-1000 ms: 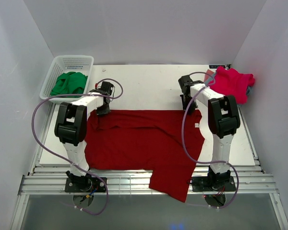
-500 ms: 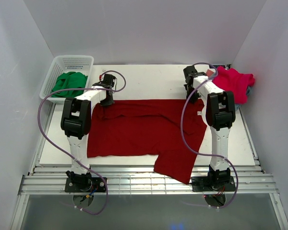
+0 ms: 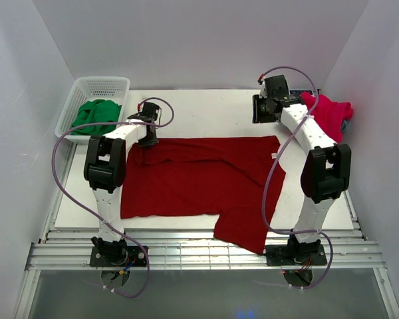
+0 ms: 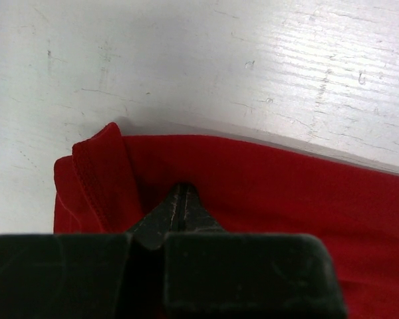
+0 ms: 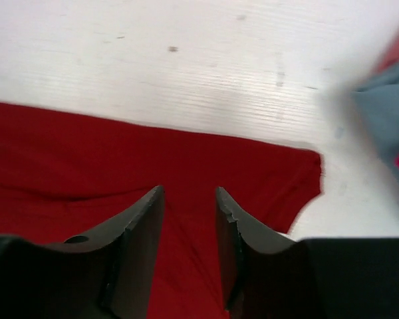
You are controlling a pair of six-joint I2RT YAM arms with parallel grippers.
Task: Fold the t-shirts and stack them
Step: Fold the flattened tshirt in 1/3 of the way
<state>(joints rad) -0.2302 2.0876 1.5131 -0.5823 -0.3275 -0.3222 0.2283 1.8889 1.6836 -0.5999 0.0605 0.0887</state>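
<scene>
The large dark red t-shirt (image 3: pixel 199 179) lies spread on the white table, with one part hanging over the near edge. My left gripper (image 3: pixel 148 137) is down at the shirt's far left corner. In the left wrist view it (image 4: pixel 179 189) is shut on the cloth (image 4: pixel 286 193), which bunches beside it. My right gripper (image 3: pixel 261 109) is open and empty, raised just beyond the shirt's far right corner (image 5: pixel 306 166). Its fingers (image 5: pixel 189 199) stand apart above the red cloth. The pink-red t-shirt (image 3: pixel 329 113) lies on grey-blue folded cloth (image 5: pixel 386 113) at the back right.
A white basket (image 3: pixel 103 81) with green cloth (image 3: pixel 96 114) stands at the back left. White walls close in the table on three sides. The table's near edge meets a metal rail frame (image 3: pixel 186 256) by the arm bases.
Both arms pulled the dark red shirt away from the near edge. The right gripper then let go of the far right corner, opened and lifted toward the back. The left has stayed put.
</scene>
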